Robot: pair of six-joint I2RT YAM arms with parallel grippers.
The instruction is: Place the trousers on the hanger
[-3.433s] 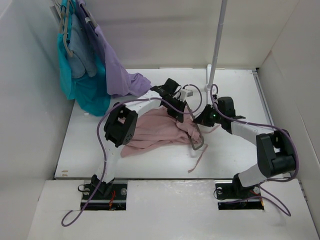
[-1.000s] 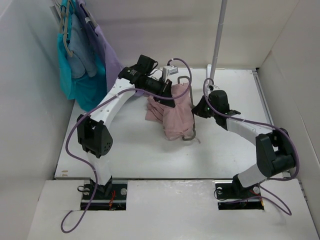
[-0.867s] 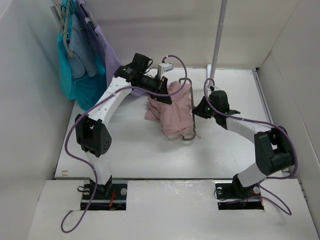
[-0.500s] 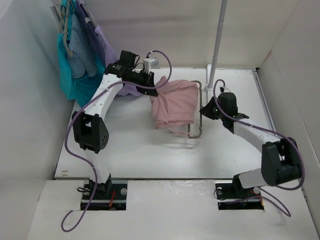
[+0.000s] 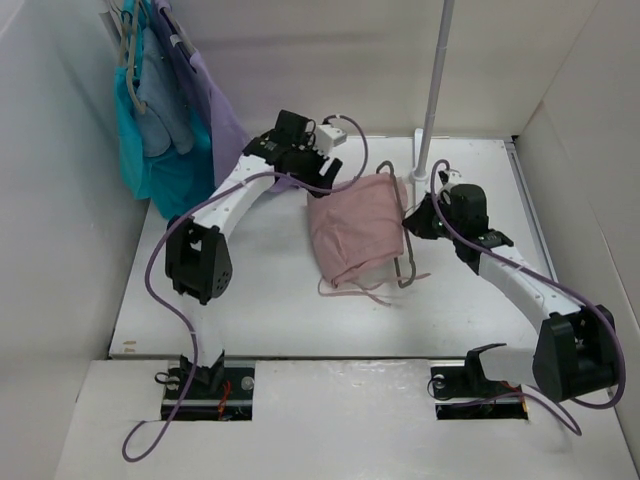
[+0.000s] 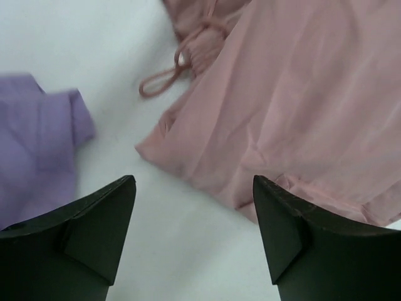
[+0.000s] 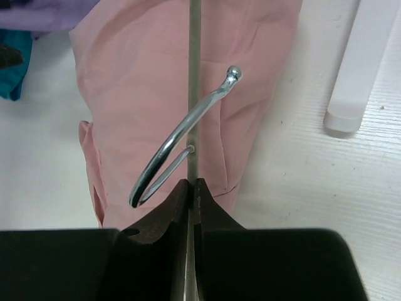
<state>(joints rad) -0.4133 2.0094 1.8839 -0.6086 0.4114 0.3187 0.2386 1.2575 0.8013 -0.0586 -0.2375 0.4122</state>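
The dusty-pink trousers (image 5: 358,228) hang folded over the thin grey hanger (image 5: 407,265), their drawstrings trailing at the near end. My right gripper (image 5: 420,222) is shut on the hanger; in the right wrist view the jaws (image 7: 194,185) pinch its slim bar (image 7: 194,63) just below the metal hook (image 7: 182,135), with pink cloth (image 7: 144,75) behind. My left gripper (image 5: 335,180) is at the trousers' far left corner, open. In the left wrist view its fingers (image 6: 94,219) stand wide apart over bare table, with the trousers (image 6: 301,94) just beyond them.
A teal garment (image 5: 175,185) and a lilac garment (image 5: 225,135) hang on pale hangers at the back left; a lilac corner (image 6: 34,138) lies near my left fingers. A white pole (image 5: 435,80) rises from its base (image 7: 363,69) behind the hanger. White walls enclose the table.
My left gripper has opened and let go of the trousers, which now hang on the hanger alone. My right arm has lifted the hanger a little.
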